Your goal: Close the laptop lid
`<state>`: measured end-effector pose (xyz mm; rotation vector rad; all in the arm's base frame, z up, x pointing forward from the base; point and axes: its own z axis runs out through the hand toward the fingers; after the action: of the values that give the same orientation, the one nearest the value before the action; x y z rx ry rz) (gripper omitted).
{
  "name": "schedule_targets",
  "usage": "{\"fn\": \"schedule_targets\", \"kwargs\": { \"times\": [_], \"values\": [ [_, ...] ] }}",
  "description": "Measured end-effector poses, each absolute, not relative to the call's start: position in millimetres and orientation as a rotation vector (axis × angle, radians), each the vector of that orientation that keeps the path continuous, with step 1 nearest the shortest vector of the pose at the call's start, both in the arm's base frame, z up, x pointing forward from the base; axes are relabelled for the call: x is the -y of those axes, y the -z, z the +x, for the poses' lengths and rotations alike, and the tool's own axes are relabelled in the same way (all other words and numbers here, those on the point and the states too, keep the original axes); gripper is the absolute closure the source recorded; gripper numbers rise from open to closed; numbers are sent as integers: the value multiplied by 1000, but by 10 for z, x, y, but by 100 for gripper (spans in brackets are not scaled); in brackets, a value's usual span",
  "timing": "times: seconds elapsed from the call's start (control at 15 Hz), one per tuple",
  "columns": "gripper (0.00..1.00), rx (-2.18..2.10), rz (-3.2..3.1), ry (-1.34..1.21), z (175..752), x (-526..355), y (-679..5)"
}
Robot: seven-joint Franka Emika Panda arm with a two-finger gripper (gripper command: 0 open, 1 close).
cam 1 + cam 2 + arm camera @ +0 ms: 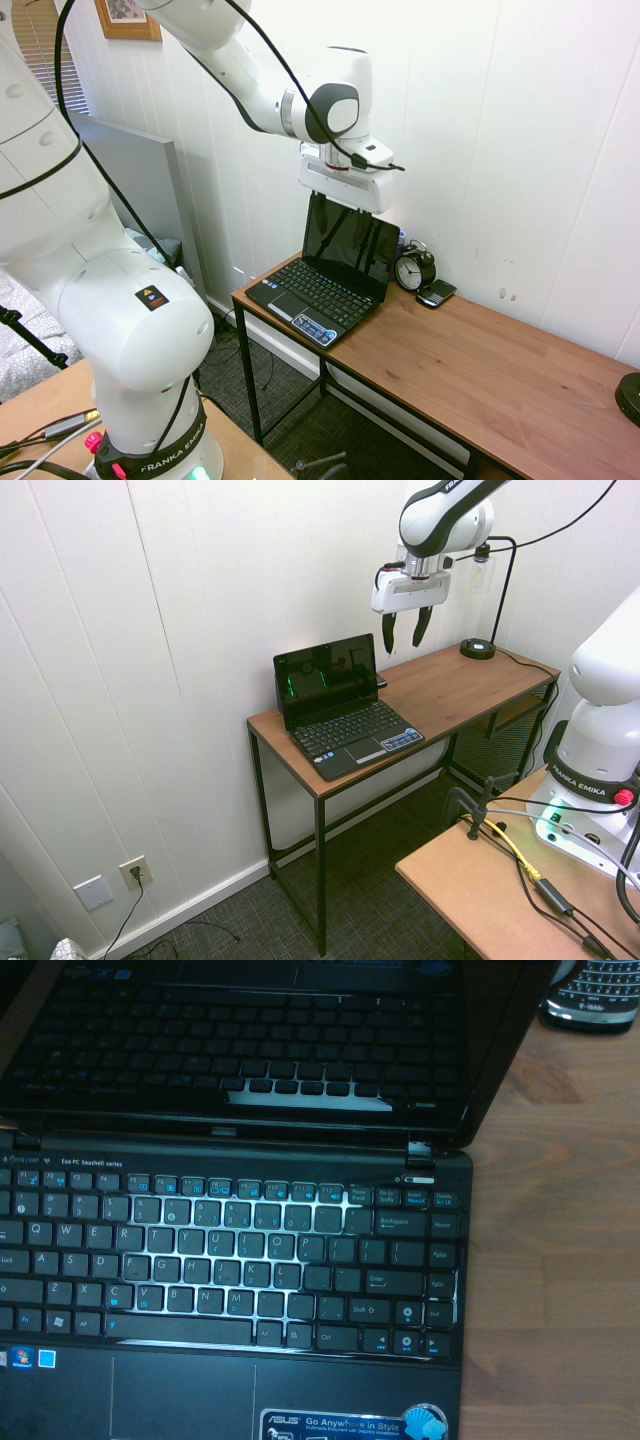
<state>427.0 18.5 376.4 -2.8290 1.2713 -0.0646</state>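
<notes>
A small black laptop stands open at the left end of the wooden table [500, 370]. The laptop lid [352, 248] [325, 677] is upright, tilted slightly back, and its glossy dark screen [250, 1040] mirrors the keys. Its keyboard base [308, 290] [352, 738] [230, 1280] lies flat with a blue-white sticker at the front corner. My gripper [405, 630] [335, 220] hangs just above the lid's upper edge, fingers pointing down and open, touching nothing.
A black alarm clock [413, 268] and a phone [437, 293] [595, 1000] sit on the table right beside the laptop, near the white panelled wall. A black lamp base [477, 648] stands at the table's far end. Bare wood [450, 685] lies between.
</notes>
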Motion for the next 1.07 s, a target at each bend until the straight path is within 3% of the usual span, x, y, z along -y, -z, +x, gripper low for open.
{"fn": "schedule_targets", "kwargs": {
  "times": [0.33, 0.67, 1.0, 1.07],
  "values": [
    [0, -1291, -2822, 124, 4494, -277, -4024],
    [0, -1286, -2779, 198, 5309, -798, -4302],
    [0, -1330, -2760, 192, 6089, -1270, -3990],
    [100, -1344, -2757, 176, 6214, -1311, -3863]
  ]
}}
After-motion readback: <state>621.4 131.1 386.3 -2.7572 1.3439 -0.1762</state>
